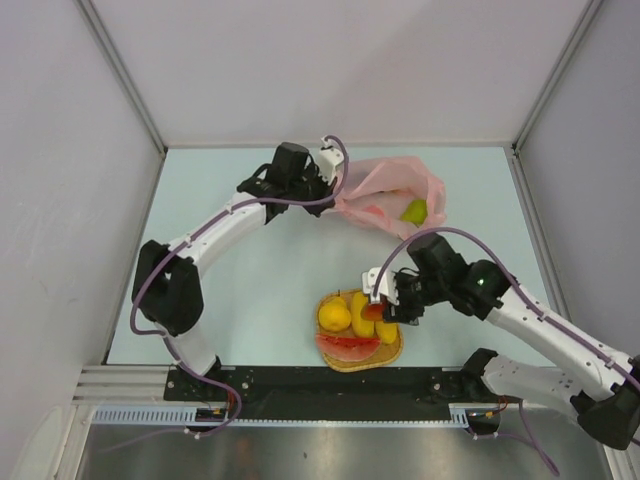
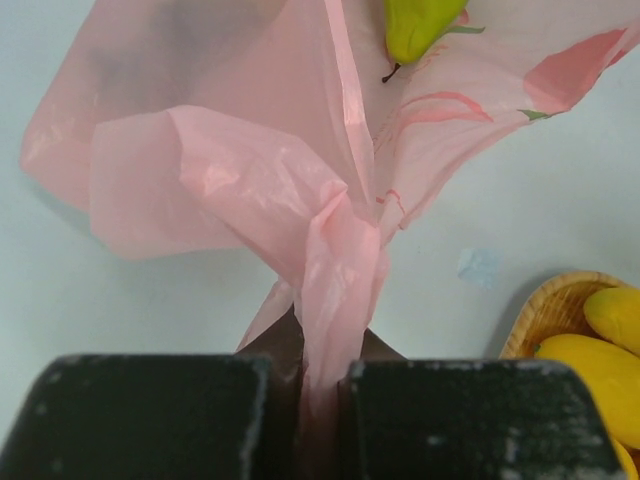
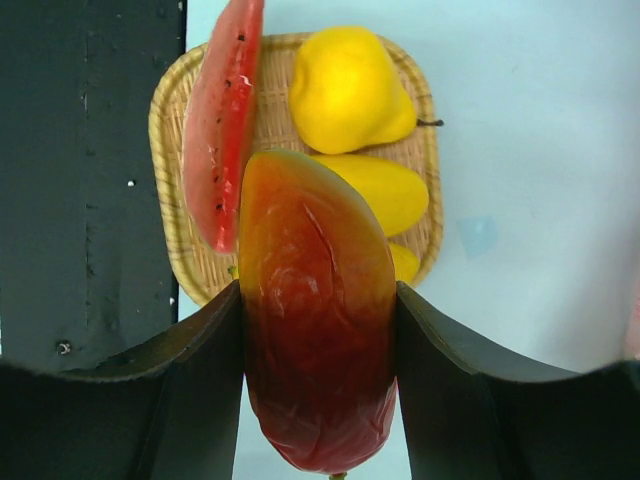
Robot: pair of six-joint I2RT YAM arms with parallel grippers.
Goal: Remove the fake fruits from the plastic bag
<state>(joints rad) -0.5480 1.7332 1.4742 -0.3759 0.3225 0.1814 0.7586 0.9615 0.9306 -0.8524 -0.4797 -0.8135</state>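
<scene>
The pink plastic bag (image 1: 385,192) lies at the back of the table with a green pear (image 1: 414,211) inside its open mouth. My left gripper (image 1: 326,186) is shut on a bunched fold of the bag (image 2: 250,170); the pear (image 2: 420,25) shows beyond the fold. My right gripper (image 1: 381,306) is shut on a red-orange fruit (image 3: 315,320) and holds it just above the woven tray (image 3: 170,200). In the tray lie a watermelon slice (image 3: 220,130), a yellow lemon (image 3: 345,90) and two yellow mangoes (image 3: 385,190).
The woven tray (image 1: 395,352) sits near the front edge, beside the black base rail (image 1: 300,382). White walls close in the table on three sides. A small pale blue mark (image 2: 480,266) is on the tabletop between bag and tray.
</scene>
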